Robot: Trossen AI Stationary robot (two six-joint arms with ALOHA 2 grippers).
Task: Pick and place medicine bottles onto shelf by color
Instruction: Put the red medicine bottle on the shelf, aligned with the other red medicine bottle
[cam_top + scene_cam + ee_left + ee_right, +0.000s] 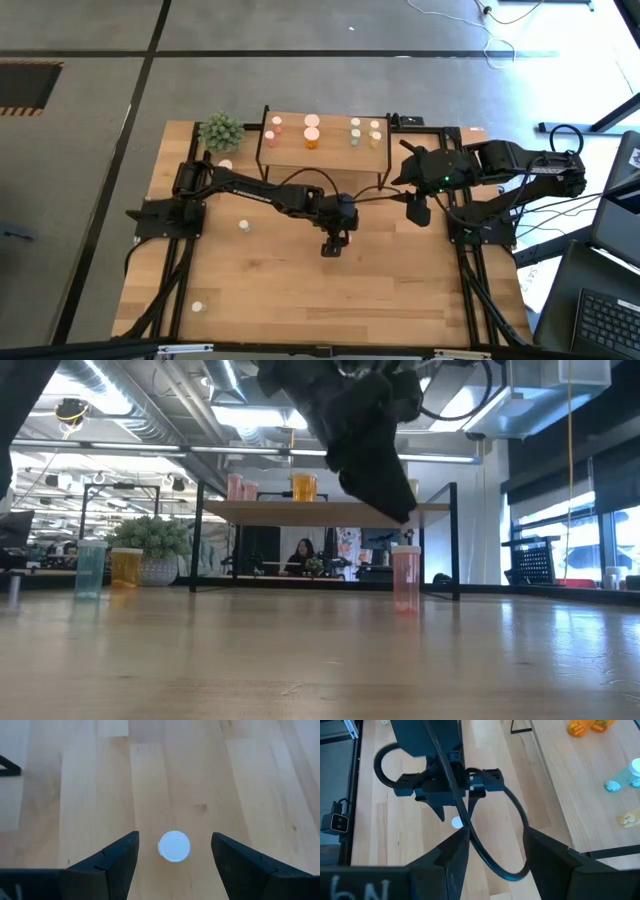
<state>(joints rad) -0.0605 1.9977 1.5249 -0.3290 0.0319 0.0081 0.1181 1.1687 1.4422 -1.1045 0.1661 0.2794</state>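
A pink medicine bottle (406, 578) with a white cap (174, 846) stands upright on the table in front of the shelf (330, 157). My left gripper (174, 856) hangs open a little above it, one finger on either side of the cap, touching nothing; the right wrist view shows the same cap (456, 822) below it. Pink (273, 128), orange (312, 135) and pale green (365, 132) bottles stand on the shelf. My right gripper (495, 852) waits open and empty, raised near the shelf's right end.
A spiky potted plant (221, 131) stands at the shelf's left end. Loose bottles stand on the table's left half (243, 226), (197, 307), and a bluish one (90, 568) and an orange one (126, 567) beside the plant. The shelf's black legs (455, 540) are close behind the pink bottle.
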